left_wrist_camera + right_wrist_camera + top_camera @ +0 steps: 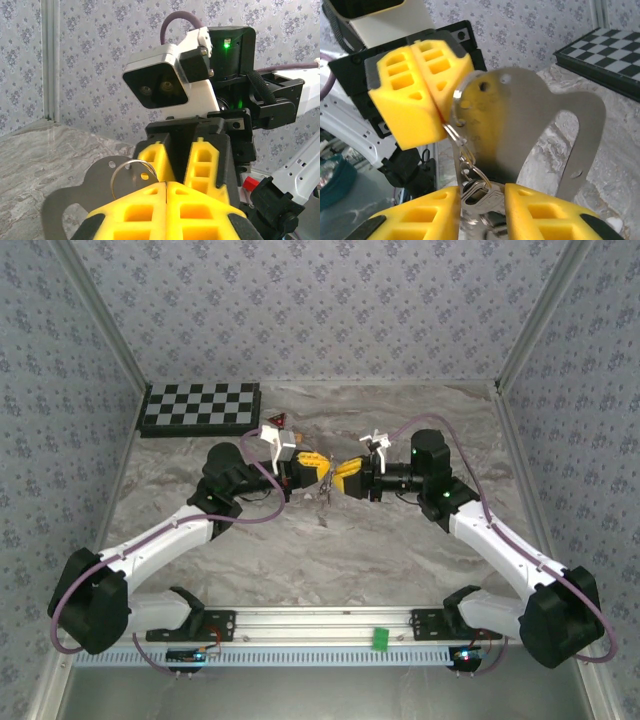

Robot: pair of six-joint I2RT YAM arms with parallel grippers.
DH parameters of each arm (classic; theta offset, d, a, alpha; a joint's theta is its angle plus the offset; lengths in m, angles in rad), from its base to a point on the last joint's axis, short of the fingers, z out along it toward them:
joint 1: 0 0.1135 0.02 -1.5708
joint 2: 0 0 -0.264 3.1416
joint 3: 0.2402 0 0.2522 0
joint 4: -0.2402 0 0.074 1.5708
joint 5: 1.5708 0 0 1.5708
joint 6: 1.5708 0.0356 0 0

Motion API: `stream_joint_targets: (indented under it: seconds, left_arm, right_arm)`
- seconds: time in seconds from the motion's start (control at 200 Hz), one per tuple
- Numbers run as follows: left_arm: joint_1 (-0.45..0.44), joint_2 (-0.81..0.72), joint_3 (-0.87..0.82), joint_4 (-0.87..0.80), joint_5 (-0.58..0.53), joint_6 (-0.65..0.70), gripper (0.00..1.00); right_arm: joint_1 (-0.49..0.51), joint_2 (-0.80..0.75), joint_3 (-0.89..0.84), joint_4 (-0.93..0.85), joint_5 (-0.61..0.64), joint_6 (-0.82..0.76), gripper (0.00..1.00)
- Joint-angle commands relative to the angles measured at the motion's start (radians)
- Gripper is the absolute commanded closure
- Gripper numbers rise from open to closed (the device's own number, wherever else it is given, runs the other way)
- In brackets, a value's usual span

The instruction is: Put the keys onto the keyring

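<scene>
Above mid-table, left fingers [135, 212] clenched on keyring [131, 177], right fingers [545, 215] narrowly parted, keys between them.

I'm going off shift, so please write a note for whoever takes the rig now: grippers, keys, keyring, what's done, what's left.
Left gripper: shut on the keyring, which also carries a flat metal tag.
Right gripper: partly open around the keys, facing the left one.
Done: small links appear to join the keys to the keyring.
Left: confirm the join. I cannot tell whether any key is loose.
</scene>
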Motion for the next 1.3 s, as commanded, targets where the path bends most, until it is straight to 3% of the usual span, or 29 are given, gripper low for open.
stream_joint_targets:
  seconds: [0.0, 0.165, 0.455, 0.58, 0.685, 0.995, 1.144, 1.294]
  left_arm:
    - [-0.006, -0.028, 0.036, 0.051, 0.017, -0.002, 1.00]
    - [-0.007, -0.023, 0.034, 0.049, 0.018, -0.002, 1.00]
    - [-0.011, -0.014, 0.040, 0.051, 0.024, -0.007, 1.00]
    - [-0.013, -0.011, 0.038, 0.051, 0.024, -0.006, 1.00]
    - [-0.013, -0.009, 0.037, 0.049, 0.026, -0.005, 1.00]
    - [-0.009, -0.026, 0.050, -0.025, 0.019, 0.026, 1.00]
    - [0.007, -0.050, 0.068, -0.095, 0.035, 0.045, 0.69]
    - [0.027, -0.066, 0.073, -0.137, 0.062, 0.061, 0.66]
  right_arm:
    - [0.005, -0.037, 0.000, -0.002, 0.026, -0.015, 0.68]
    - [0.003, -0.067, -0.043, 0.105, 0.052, 0.016, 0.59]
    - [0.027, -0.008, -0.011, 0.182, 0.036, 0.040, 0.61]
    - [0.037, 0.015, 0.004, 0.197, 0.029, 0.044, 0.78]
    - [0.037, 0.013, 0.002, 0.211, 0.041, 0.047, 1.00]
    - [0.029, -0.020, 0.020, 0.104, 0.027, -0.012, 1.00]
    - [0.023, -0.044, 0.062, -0.047, 0.035, -0.088, 1.00]
    - [0.020, -0.036, 0.139, -0.246, 0.041, -0.196, 1.00]
